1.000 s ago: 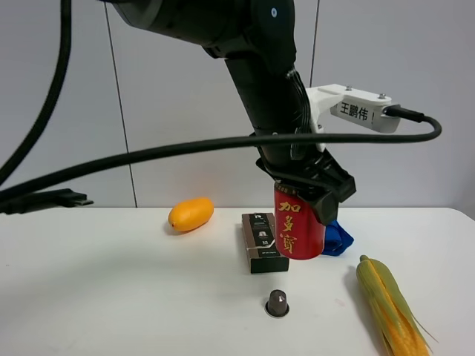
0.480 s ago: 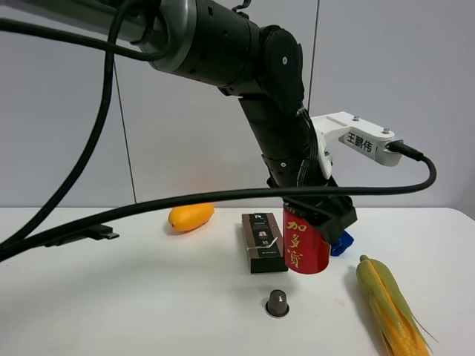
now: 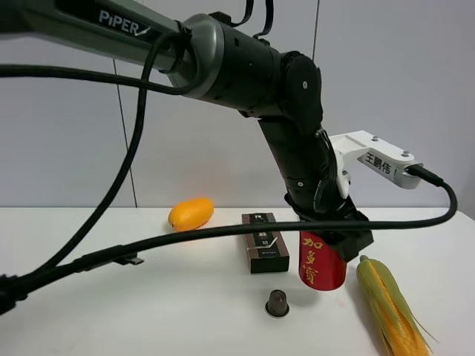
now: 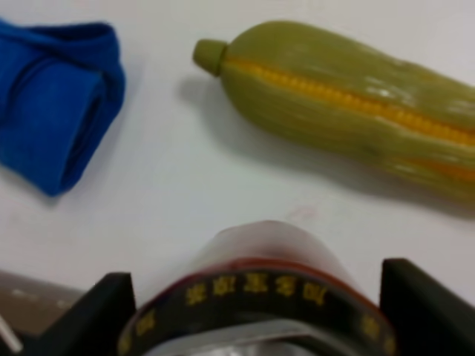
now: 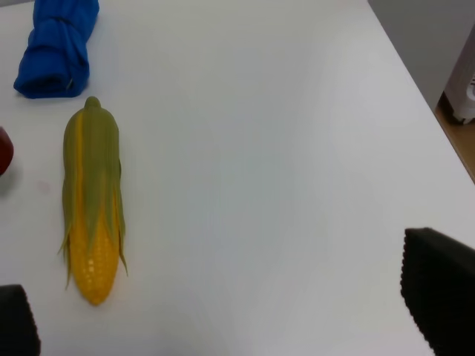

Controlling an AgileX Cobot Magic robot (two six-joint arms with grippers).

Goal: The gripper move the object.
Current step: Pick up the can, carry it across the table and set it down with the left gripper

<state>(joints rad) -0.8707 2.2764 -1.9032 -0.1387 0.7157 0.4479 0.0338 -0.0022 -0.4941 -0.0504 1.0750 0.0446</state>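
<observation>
Left gripper [image 3: 338, 231] clamped on the top of the red can [image 3: 321, 268] — can tilted, low over the white table [image 3: 133, 311], between dark box [image 3: 266, 245] and corn [image 3: 386, 300], close to both; contact with table unclear; right gripper [image 5: 226, 311] — jaws spread wide above the table.

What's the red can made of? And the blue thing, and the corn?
The red can looks like thin metal with glossy red paint and gold letters that catch the light. The blue thing looks like soft cloth: matte, and folded into rolls. The corn is smooth and a bit shiny, so maybe a plastic toy, but I can't be sure.
</observation>
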